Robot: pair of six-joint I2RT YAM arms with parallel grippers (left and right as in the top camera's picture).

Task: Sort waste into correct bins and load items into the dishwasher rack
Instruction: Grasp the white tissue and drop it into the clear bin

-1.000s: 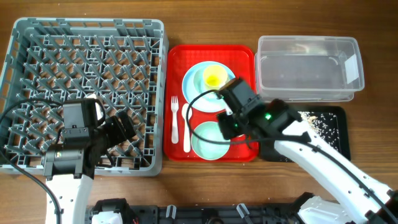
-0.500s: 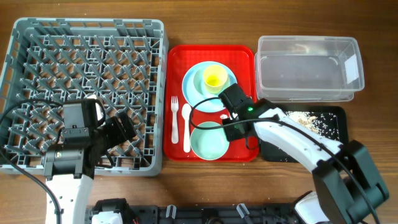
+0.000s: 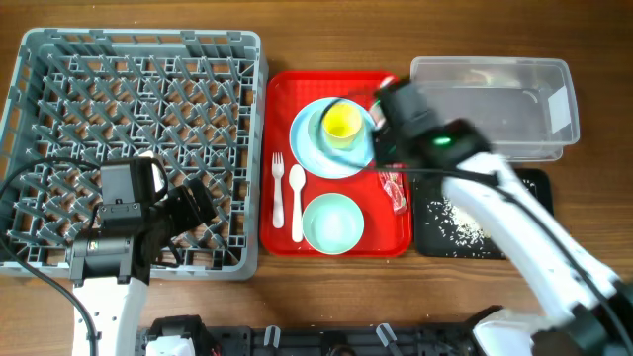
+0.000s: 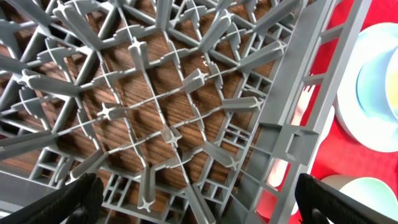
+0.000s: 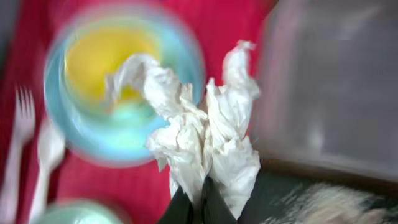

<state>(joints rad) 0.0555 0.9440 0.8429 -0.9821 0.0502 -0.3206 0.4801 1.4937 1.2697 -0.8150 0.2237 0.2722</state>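
Observation:
My right gripper (image 5: pixel 200 196) is shut on a crumpled white wrapper (image 5: pixel 199 130) and holds it in the air between the light blue plate (image 3: pixel 309 138) and the clear tub (image 3: pixel 495 109). The gripper hides most of the wrapper in the overhead view. A yellow cup (image 3: pixel 342 122) stands on the plate. A red-and-white wrapper (image 3: pixel 394 188), the mint bowl (image 3: pixel 332 222), the white fork (image 3: pixel 278 188) and the spoon (image 3: pixel 297 198) lie on the red tray (image 3: pixel 381 232). The black tray (image 3: pixel 485 213) holds rice scraps. My left gripper (image 4: pixel 202 199) is open and empty over the grey rack (image 3: pixel 138 59).
The tub sits at the back right, with the black tray just in front of it. Bare wooden table (image 3: pixel 336 40) shows behind the red tray. The left arm's cable (image 3: pixel 40 168) loops over the rack's left side. The right wrist view is blurred by motion.
My right arm has swung from over the bowl up toward the tub's left end with the white wrapper in its jaws. The bowl and a red-and-white wrapper now show. The left arm is still.

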